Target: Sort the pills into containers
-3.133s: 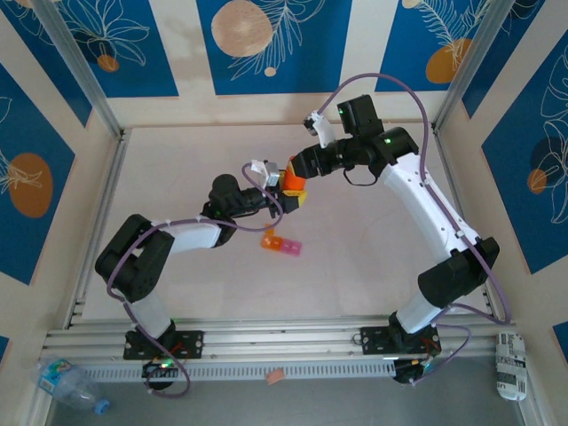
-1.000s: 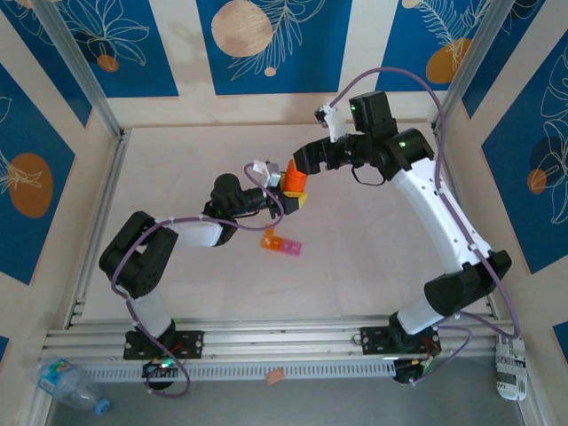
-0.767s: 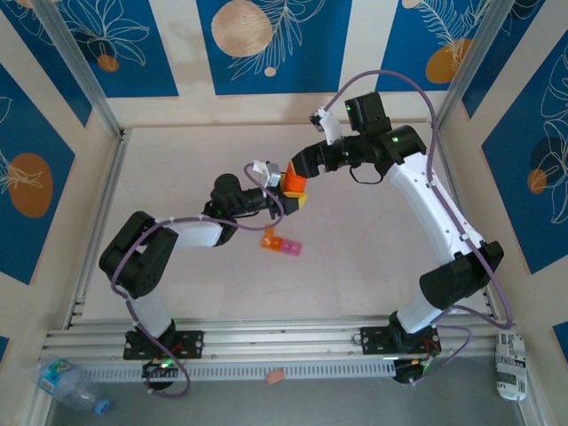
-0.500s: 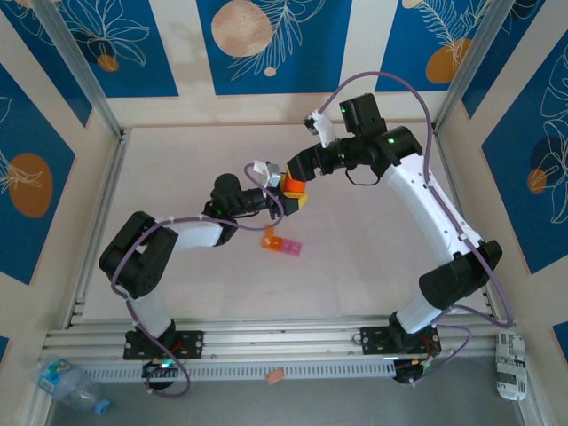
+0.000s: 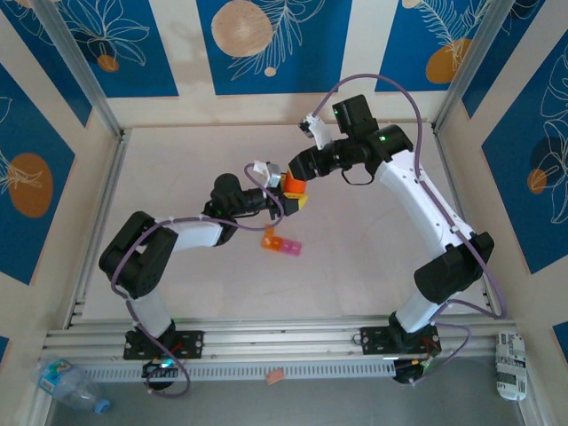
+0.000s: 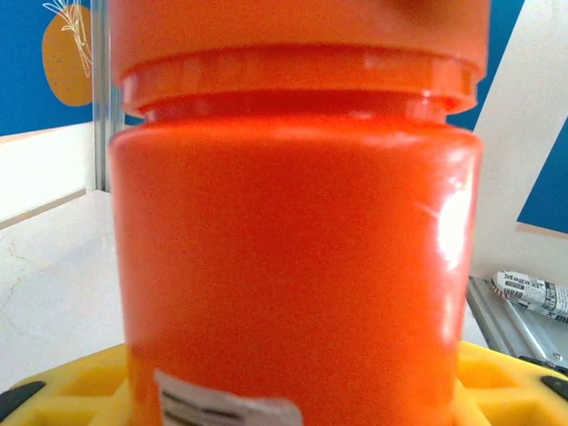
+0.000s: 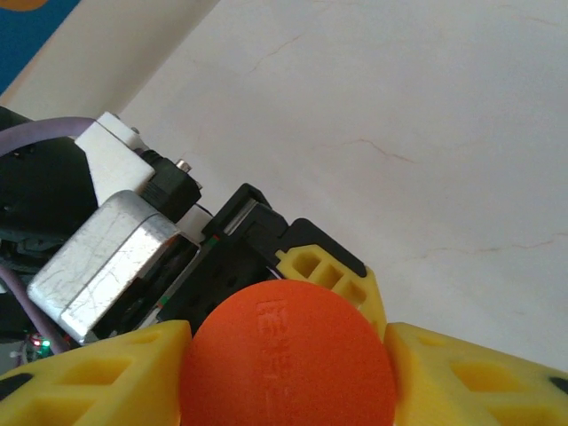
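**A:** How far along is the sorting?

**B:** Early, I'd judge. Start with the table (image 5: pixel 373 266): the two arms meet a little toward 12 o'clock from its middle. The left end effector (image 5: pixel 296 198) reaches in from 9 o'clock. It is clamped on the body of the orange bottle (image 6: pixel 293 266), whose yellow fingers hug its lower sides in the left wrist view.

**A:** And the right one?

**B:** The right end effector (image 5: pixel 300 169) comes in from 2 o'clock. Its yellow pads stand open on both sides of the cap (image 7: pixel 284 364), closing but not yet gripping it. The cap sits on the bottle, seated on its neck.

**A:** So nothing is sorted yet?

**B:** That's my reading. The bottle looks closed, so opening it is the step in hand. The containers (image 5: pixel 280 242), two orange cubes joined to two pink ones, lie flat at 6 o'clock from the bottle. They are near it but apart, and nothing touches them. Whether they hold anything is too small to tell.

**A:** What's left?

**B:** Likely the cap has to come off, then the pills go into the compartments.
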You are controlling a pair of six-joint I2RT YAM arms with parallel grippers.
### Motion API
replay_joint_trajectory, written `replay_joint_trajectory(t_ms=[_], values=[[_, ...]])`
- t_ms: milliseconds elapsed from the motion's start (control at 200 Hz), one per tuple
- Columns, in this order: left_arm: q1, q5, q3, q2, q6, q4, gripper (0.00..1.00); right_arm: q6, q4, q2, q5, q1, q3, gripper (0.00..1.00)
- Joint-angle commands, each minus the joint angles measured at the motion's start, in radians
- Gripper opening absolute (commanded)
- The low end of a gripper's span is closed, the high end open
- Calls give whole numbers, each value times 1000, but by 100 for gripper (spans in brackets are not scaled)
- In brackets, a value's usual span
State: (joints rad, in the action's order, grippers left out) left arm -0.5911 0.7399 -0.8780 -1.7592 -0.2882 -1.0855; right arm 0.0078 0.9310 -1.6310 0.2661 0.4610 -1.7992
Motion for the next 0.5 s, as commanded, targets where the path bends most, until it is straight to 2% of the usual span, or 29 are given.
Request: replay_joint_trajectory(t_ms=[0, 215, 320, 495], values=[[4, 8, -32, 27, -19, -52, 0, 8, 11, 10, 22, 17, 4, 52], [4, -18, -35, 33, -22, -60, 0, 112, -43, 36, -63, 47, 105, 39], [4, -58, -32, 41, -18, -71, 0, 236, -101, 64, -117, 75, 182, 36], [-1, -146, -24, 68, 32, -62, 0, 491, -137, 79, -302, 171, 243, 37]])
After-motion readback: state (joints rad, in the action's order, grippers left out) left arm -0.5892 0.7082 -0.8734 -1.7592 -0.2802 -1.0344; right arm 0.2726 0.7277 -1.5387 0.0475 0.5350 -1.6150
